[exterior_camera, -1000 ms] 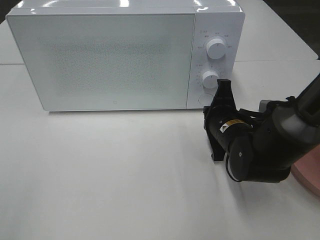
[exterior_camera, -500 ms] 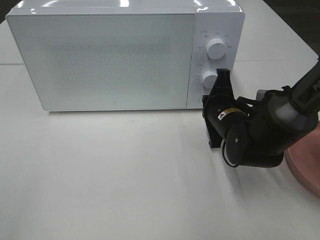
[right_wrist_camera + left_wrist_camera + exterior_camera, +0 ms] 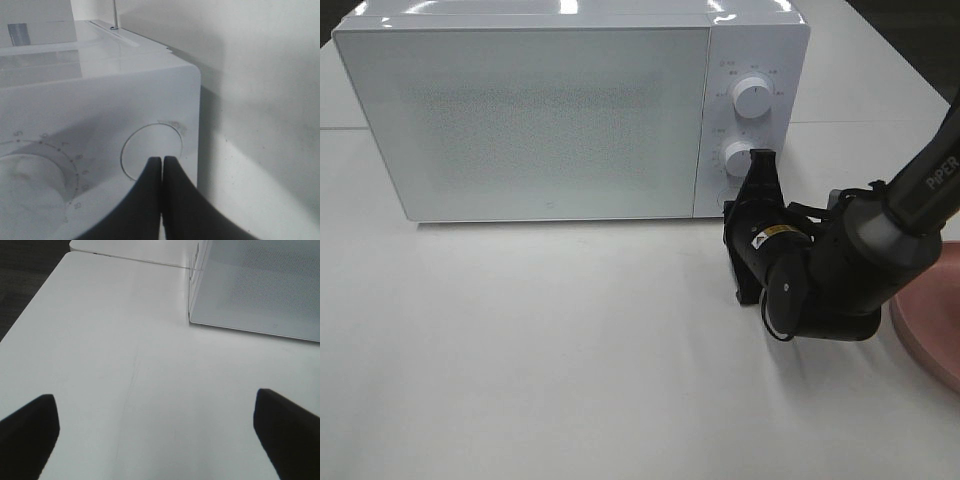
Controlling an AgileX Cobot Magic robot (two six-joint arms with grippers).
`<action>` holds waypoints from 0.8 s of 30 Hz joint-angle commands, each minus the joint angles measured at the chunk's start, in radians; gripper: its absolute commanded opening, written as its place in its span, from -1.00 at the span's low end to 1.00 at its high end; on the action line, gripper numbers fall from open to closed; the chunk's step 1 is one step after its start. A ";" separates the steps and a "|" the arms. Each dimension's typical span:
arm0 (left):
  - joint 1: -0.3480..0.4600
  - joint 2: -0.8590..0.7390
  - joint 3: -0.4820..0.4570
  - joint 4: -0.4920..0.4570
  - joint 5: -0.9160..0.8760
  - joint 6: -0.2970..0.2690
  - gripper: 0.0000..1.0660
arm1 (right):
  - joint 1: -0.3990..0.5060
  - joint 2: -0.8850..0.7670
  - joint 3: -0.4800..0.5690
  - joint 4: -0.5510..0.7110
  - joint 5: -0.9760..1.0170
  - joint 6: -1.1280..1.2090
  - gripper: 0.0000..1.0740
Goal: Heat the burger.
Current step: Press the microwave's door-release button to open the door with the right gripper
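Note:
The burger is out of view. A white microwave (image 3: pixel 540 110) stands at the back of the table with its door closed. My right gripper (image 3: pixel 728 212) is shut with nothing between its fingers, and it points at the lower right of the control panel. In the right wrist view the gripper's closed tips (image 3: pixel 162 160) are in front of the round button (image 3: pixel 145 142) below the dials. My left gripper (image 3: pixel 155 435) does not show in the high view. In its wrist view the fingers (image 3: pixel 27 432) stand wide apart over bare table, left of the microwave's corner (image 3: pixel 260 285).
Two white dials (image 3: pixel 752 97) sit one above the other on the microwave's panel. The lower dial (image 3: pixel 30 185) is right beside the button. A pink plate (image 3: pixel 930 335) lies at the right edge of the table, behind the right arm.
The right gripper has crept up and to the left, closer to the microwave's control panel. The microwave door has stayed closed.

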 commanded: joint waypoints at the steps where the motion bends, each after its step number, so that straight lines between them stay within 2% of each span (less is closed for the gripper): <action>1: 0.004 -0.022 0.003 -0.004 -0.009 -0.001 0.83 | -0.004 0.003 -0.018 0.001 -0.004 -0.001 -1.00; 24: 0.004 -0.022 0.003 -0.004 -0.009 -0.001 0.83 | -0.004 0.023 -0.103 0.098 0.043 -0.094 -1.00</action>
